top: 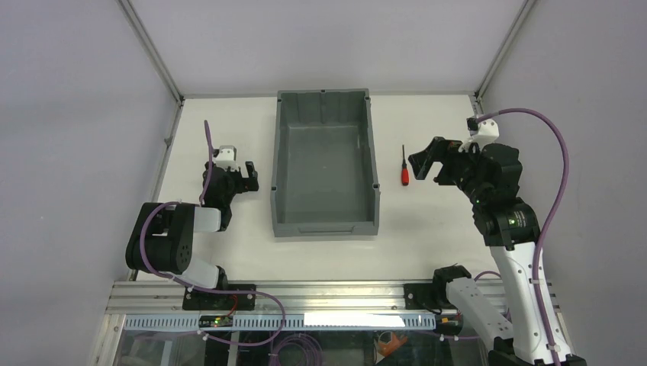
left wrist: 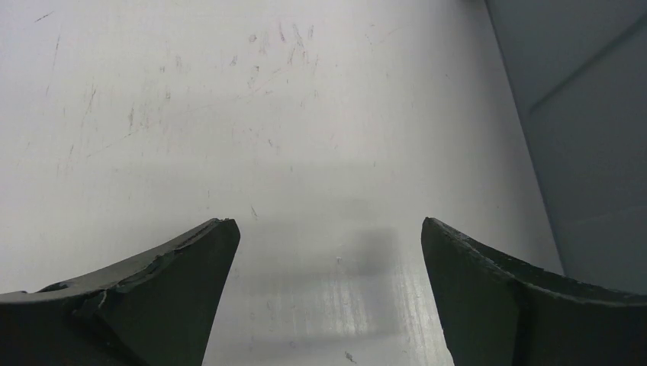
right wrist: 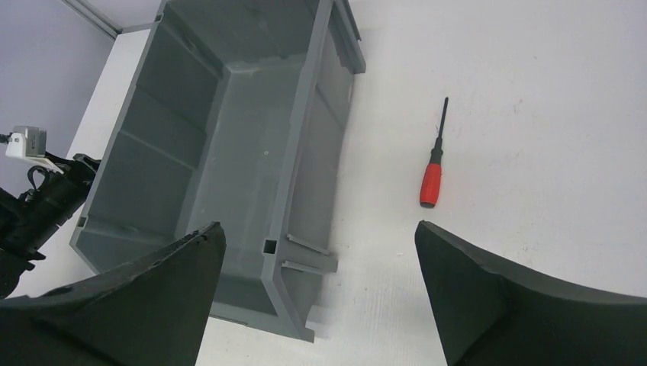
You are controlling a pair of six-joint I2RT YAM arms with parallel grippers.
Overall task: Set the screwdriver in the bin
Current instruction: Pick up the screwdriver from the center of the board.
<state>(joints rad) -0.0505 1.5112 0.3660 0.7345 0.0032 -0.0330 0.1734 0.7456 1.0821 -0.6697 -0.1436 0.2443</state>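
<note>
- You have a white counter (top: pixel 435 244) filling the middle of the overhead view. Seen close from the left wrist, its surface carries fine scratches (left wrist: pixel 267 46) and scuffs.
- Pale grey walls close it in: a left panel (top: pixel 69 114), a back panel (top: pixel 328 38) and a right panel (top: pixel 587 61).
- A left metal post (top: pixel 152 53) and a right metal post (top: pixel 503 46) slant down to the far corners.
- Along your near edge lies a ribbed metal rail (top: pixel 336 293). A bright white strip (top: pixel 366 320) sits just below it, near something orange (top: pixel 389 347) too small to tell.
</note>
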